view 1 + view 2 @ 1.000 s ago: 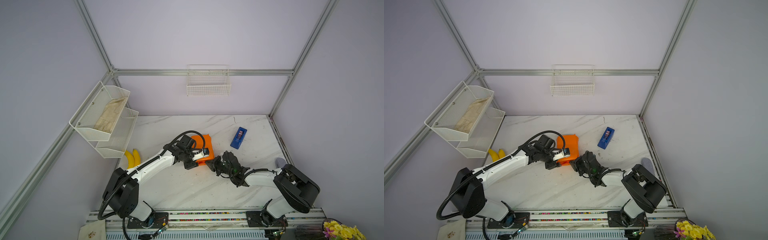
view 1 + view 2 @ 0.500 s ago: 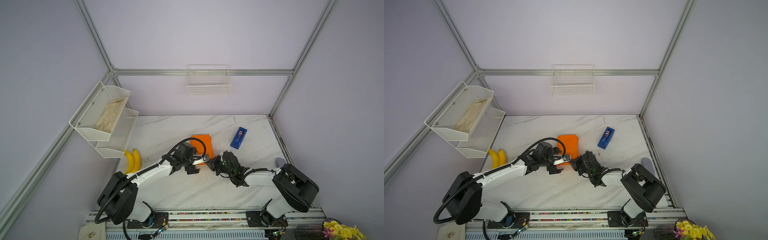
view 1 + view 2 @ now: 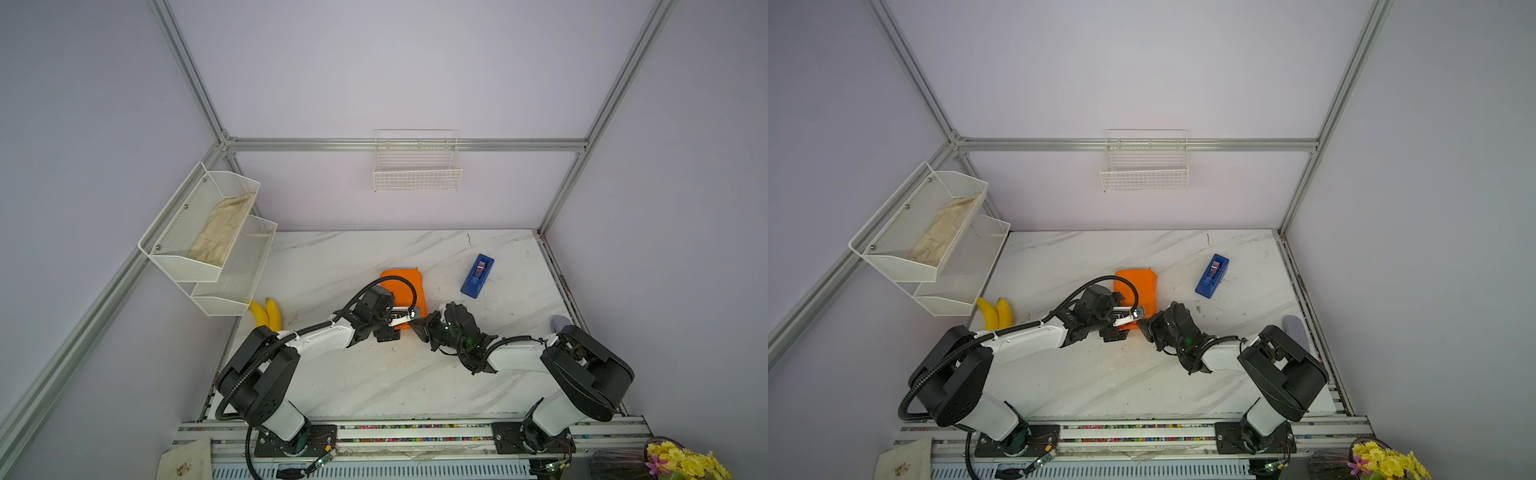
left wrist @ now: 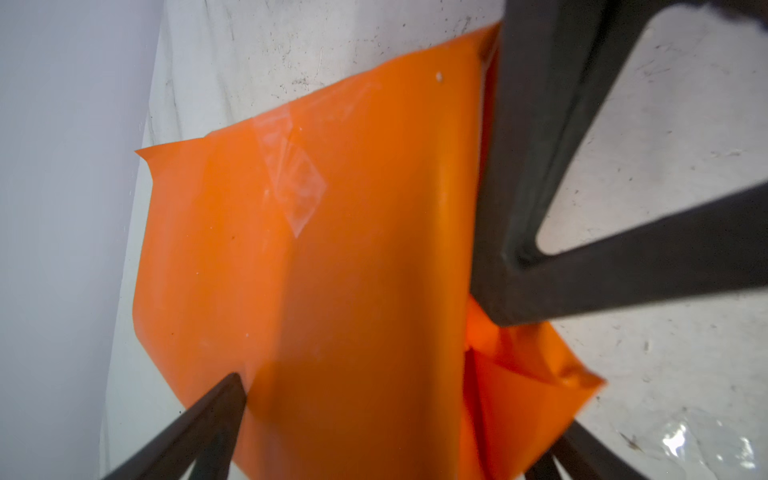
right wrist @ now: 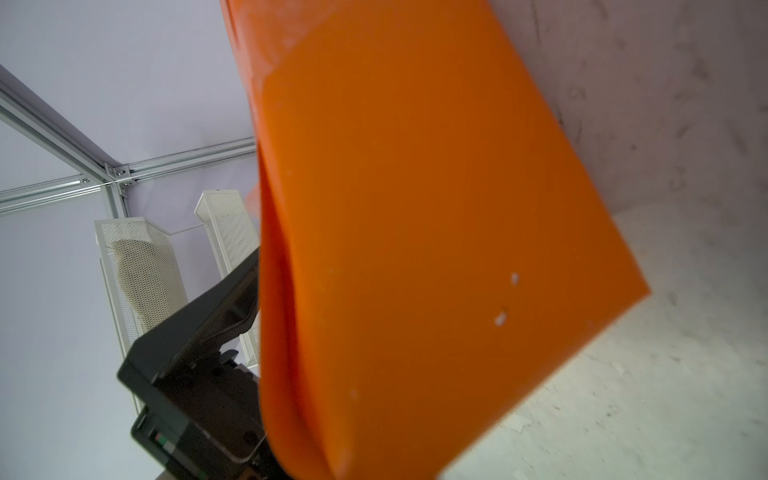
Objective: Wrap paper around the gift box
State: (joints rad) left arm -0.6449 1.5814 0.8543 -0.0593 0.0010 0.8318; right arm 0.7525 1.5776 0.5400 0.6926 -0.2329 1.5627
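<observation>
1. the paper (image 3: 405, 282) is folded into a flat orange bundle around the middle of the marble table (image 3: 374, 374), long side running 12 to 6 in both top views; can't see the gift box at all
2. left gripper (image 3: 400, 325) is at the bundle's 6 o'clock end, jaws spread wide, and the left wrist view shows the paper sitting between them
3. right gripper (image 3: 417, 328) is closed, right at the bundle's 5 o'clock corner; can't tell if it's actually pinching any paper
4. there's a bit of clear tape (image 4: 291, 183) stuck over a seam
5. blue tape dispenser (image 3: 477, 275) lies at 2 o'clock from the bundle, bananas (image 3: 266, 313) out at 8 o'clock
</observation>
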